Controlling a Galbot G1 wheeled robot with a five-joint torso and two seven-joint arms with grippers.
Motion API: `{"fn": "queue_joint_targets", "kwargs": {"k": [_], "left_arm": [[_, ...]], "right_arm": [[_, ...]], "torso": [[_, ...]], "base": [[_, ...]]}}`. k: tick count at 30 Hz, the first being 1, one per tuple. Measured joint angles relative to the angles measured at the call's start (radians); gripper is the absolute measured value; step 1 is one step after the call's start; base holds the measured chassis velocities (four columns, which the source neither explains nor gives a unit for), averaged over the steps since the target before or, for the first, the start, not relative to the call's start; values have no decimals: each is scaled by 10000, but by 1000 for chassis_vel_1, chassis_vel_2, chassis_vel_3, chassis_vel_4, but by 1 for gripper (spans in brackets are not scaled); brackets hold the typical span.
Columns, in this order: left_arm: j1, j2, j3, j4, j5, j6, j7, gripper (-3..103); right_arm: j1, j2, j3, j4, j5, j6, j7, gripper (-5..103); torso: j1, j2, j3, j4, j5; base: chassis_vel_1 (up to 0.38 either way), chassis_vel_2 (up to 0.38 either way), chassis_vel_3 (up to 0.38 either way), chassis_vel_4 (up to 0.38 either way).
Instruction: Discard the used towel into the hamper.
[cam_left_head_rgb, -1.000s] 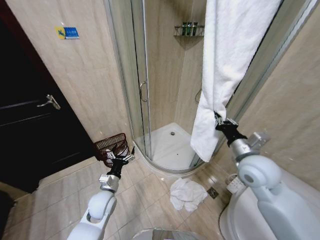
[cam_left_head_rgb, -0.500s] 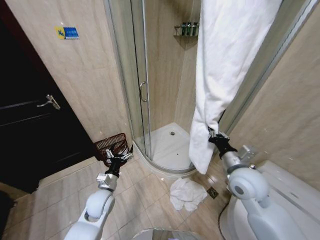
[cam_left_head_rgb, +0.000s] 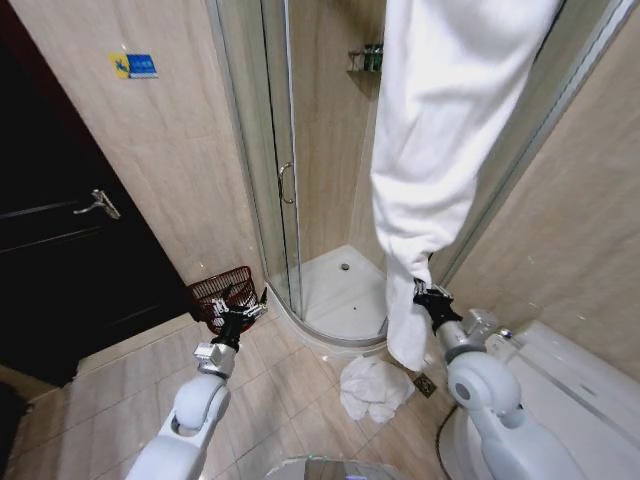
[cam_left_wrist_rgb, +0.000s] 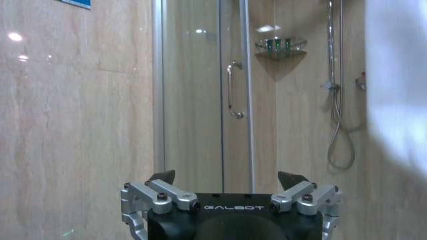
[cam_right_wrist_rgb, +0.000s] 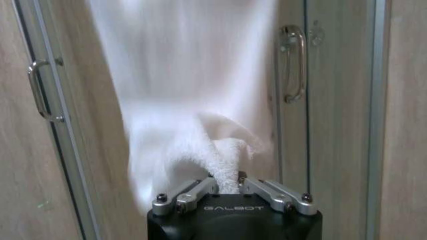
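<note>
A long white towel (cam_left_head_rgb: 440, 150) hangs from above in front of the shower opening. My right gripper (cam_left_head_rgb: 425, 293) is shut on a fold near the towel's lower end; the right wrist view has that gripper (cam_right_wrist_rgb: 225, 179) pinching the bunched towel (cam_right_wrist_rgb: 200, 100). The hamper (cam_left_head_rgb: 224, 288), a small dark reddish wicker basket, stands on the floor by the wall, left of the shower door. My left gripper (cam_left_head_rgb: 238, 312) hovers just in front of the hamper. It is open with nothing between its fingers, as the left wrist view (cam_left_wrist_rgb: 227, 180) shows.
A crumpled white cloth (cam_left_head_rgb: 375, 385) lies on the tiles by the shower base. The glass shower door (cam_left_head_rgb: 270, 170) with its handle stands in the middle. A white toilet (cam_left_head_rgb: 560, 400) is at the lower right and a dark door (cam_left_head_rgb: 60, 230) at the left.
My right arm has drawn left and lower, pulling the towel's lower part with it across the shower opening. The left arm has barely moved.
</note>
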Motion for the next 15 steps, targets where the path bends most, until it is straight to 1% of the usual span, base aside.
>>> {"fn": "queue_joint_targets", "kwargs": {"k": [6,10,11,15], "left_arm": [[-1,-1,11,28,-10,-44,7,100],[-15,-6,14,41,-15,-49,9,100],[-31,-15,20,47,-16,-52,12,100],[-40,-42,60,60,-16,-56,14,100]], "right_arm": [[-252,262,-61,328,-395,78,-38,5],[-380,324,-111,567,-517,80,-57,5],[-432,343,-117,711,-578,99,-83,5],[-494,379,-122,815,-635,119,-105,5]], "torso": [[0,0,0,1,0],[1,-1,1,0,5],[0,0,0,0,-5],[0,0,0,0,0]], "base": [[0,0,0,0],[0,0,0,0],[0,0,0,0],[0,0,0,0]]}}
